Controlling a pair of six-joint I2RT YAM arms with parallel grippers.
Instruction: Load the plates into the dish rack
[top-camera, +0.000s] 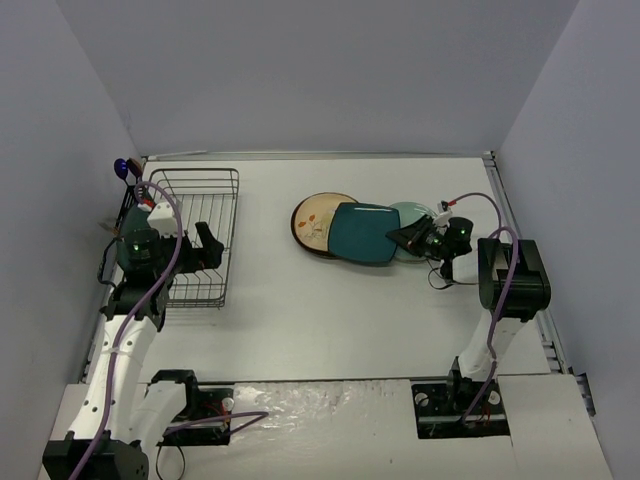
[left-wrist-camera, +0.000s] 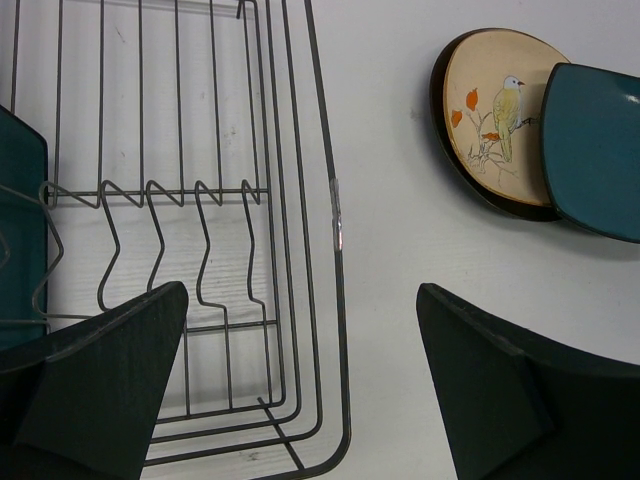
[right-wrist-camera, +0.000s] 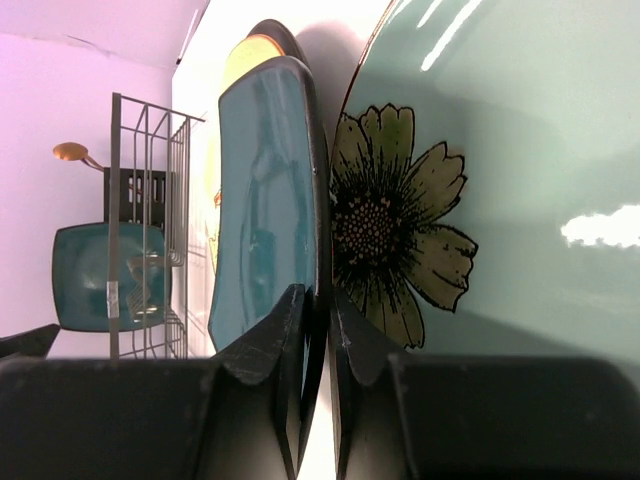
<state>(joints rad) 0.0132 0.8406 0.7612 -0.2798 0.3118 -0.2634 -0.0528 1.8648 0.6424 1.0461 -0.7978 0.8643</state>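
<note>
Two black fingers (right-wrist-camera: 265, 355) of our right gripper (top-camera: 424, 237) are pressed onto the rim of a dark teal plate (top-camera: 365, 232), one on each face, as we see in the right wrist view. In the top view that plate lies at 9 o'clock from the gripper. Its near edge overlaps a pale mint plate (top-camera: 408, 213) painted with a dark-centred flower. The mint one sits under the gripper's fingers. At 9 o'clock of the teal plate, partly under it, we find a cream plate (left-wrist-camera: 495, 110) with a dark rim and a painted bird.

Our left gripper (top-camera: 205, 247) hangs over the dish rack (top-camera: 235, 215), its jaws spread wide with nothing between them. The rack stands at 9 o'clock of the plate pile, well apart from it, on the white table (top-camera: 330, 320). We see a second teal plate (right-wrist-camera: 95, 275) standing upright inside the rack, at the 9 o'clock edge of the left wrist view.
</note>
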